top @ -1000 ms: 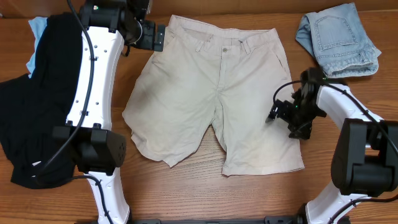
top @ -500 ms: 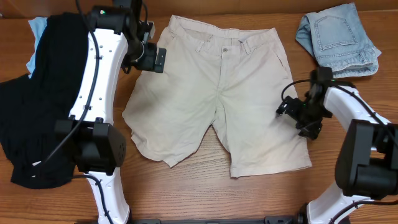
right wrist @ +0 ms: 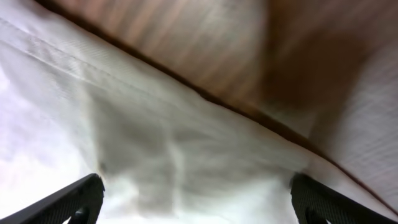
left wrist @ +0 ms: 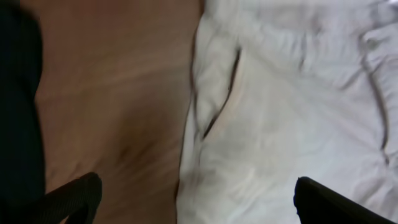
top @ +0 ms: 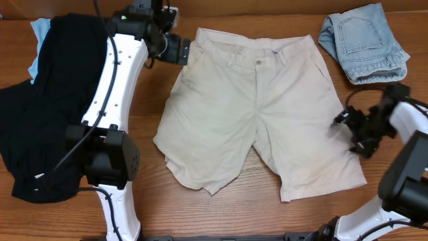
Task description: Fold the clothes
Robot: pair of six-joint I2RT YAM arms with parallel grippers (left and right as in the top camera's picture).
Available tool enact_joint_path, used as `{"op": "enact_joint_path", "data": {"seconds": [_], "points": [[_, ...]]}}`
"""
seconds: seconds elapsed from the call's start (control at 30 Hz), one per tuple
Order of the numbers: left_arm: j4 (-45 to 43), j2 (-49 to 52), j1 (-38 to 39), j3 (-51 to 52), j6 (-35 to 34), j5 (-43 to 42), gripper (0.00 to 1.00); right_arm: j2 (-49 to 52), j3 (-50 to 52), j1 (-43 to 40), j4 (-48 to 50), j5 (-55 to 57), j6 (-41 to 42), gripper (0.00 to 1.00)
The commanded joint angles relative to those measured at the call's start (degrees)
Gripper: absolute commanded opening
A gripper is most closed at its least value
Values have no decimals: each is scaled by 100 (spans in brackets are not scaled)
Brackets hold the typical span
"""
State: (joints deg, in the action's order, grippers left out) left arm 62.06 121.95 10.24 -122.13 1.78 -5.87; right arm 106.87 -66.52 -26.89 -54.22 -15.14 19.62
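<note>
Now shorts (top: 254, 120) shifted rightward; left pincer (top: 186, 51) wide at waistband corner, right pincer (top: 341, 122) wide at leg edge.

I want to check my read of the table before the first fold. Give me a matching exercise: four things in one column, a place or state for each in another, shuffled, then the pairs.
Things
1. beige shorts
2. denim shorts
3. black garment
4. left pincer

Places and states
A. open, by the pocket edge of the beige shorts
B. heaped at the left edge of the overhead view
C. spread flat in the middle
D. folded, in the top right corner of the overhead view

Pairs: 1-C, 2-D, 3-B, 4-A
</note>
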Motion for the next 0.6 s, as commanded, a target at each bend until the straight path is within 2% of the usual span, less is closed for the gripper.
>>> {"op": "enact_joint_path", "data": {"seconds": [0.0, 0.1, 0.27, 0.43, 0.57], "points": [[-413, 24, 85, 17, 295, -442, 100, -306, -468, -114, -243, -820, -649, 100], [-951, 151, 122, 17, 361, -472, 100, -743, -929, 26, -651, -850, -796, 100], [-1891, 546, 212, 15, 852, -466, 100, -1572, -1486, 411, -986, -848, -813, 100], [-2538, 1169, 339, 15, 1255, -450, 100, -2170, -1576, 787, -1056, -807, -807, 100], [-2815, 1692, 437, 15, 1414, -448, 100, -2264, -1574, 970, -1213, -748, -809, 100]]}}
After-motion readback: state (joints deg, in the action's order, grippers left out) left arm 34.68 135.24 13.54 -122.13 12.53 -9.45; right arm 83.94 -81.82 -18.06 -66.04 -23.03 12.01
